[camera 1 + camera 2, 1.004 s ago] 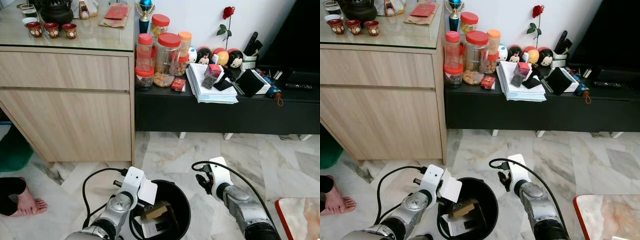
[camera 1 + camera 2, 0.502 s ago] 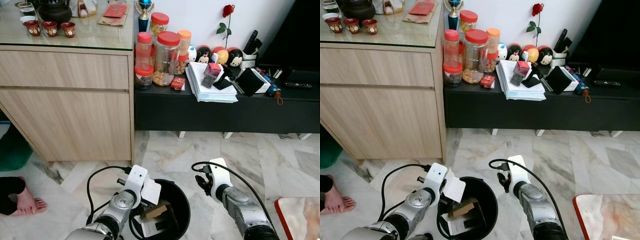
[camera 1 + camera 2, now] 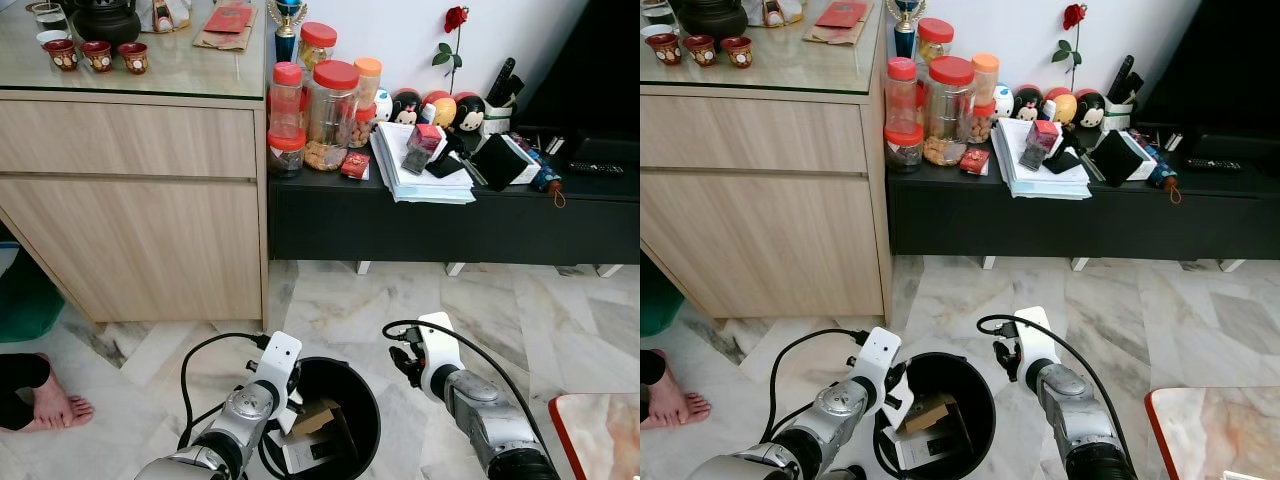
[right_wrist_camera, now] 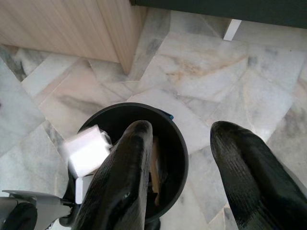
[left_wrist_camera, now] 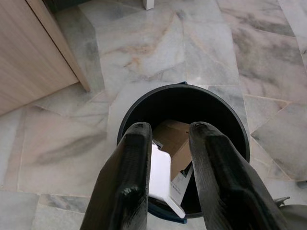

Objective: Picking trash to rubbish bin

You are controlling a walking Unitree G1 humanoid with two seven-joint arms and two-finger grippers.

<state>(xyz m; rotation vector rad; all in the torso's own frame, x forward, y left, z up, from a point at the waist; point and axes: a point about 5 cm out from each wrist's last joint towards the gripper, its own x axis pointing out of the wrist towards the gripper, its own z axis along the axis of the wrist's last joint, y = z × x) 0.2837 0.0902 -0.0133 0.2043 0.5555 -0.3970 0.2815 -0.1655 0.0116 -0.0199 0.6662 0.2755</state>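
Left gripper over bin (image 5: 225,120), right one over floor: left (image 5: 168,139) jaws parted beside white paper (image 5: 160,175); right (image 4: 184,139) jaws apart.

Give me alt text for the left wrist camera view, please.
The left gripper, fingers open, hangs over a black rubbish bin on marble floor, with a white piece of trash between the fingers. Cardboard already lies in the bin.

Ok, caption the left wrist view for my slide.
Left gripper poised over the black rubbish bin, a white piece of trash between its jaws, cardboard inside.
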